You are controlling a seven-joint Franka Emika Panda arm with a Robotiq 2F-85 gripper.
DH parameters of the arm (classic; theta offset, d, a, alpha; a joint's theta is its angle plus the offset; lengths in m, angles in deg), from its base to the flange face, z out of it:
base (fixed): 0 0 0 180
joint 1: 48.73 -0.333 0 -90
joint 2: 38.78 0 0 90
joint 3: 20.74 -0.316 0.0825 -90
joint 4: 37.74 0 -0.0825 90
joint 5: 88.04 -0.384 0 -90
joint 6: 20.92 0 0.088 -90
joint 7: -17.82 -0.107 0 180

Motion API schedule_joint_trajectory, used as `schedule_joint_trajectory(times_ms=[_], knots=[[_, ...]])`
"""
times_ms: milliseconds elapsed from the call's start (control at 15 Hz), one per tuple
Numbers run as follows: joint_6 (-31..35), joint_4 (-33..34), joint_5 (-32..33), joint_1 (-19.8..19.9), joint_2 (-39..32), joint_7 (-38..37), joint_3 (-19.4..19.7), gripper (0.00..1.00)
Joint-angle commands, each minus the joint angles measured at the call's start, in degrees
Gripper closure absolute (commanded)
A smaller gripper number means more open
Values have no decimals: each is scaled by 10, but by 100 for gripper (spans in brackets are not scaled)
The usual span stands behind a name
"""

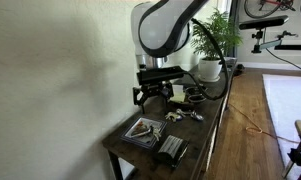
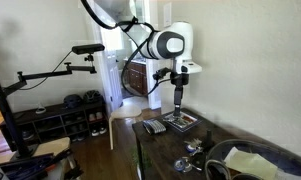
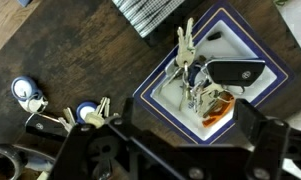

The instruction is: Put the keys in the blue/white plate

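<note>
The blue/white plate (image 3: pixel 155 97) lies on the dark wooden table, square with a dark blue rim and white centre; it shows in both exterior views (image 1: pixel 143 131) (image 2: pixel 180 123). The keys (image 3: pixel 188 62), a silvery bunch on a ring, lie splayed inside the plate beside a black fob (image 3: pixel 236 72) and an orange tag (image 3: pixel 219 108). My gripper (image 3: pixel 193 126) hangs above the plate's near edge, open and empty. It also shows in both exterior views (image 1: pixel 153 96) (image 2: pixel 177 101).
A second bunch of keys with round blue tags (image 3: pixel 85 114) lies on the table beside the plate. A striped dark object (image 3: pixel 150 12) sits by the plate. A potted plant (image 1: pixel 208 66) and a dark dish with a pale-yellow paper in it stand further along the table.
</note>
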Motion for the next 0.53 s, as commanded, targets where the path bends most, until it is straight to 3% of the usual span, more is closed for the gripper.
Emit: schedule_joint_trajectory(times_ms=[0,467], knots=[[-14,-55,4,21,52,46,-1,0],[-12,-65,-8,69,37,133,10,0]])
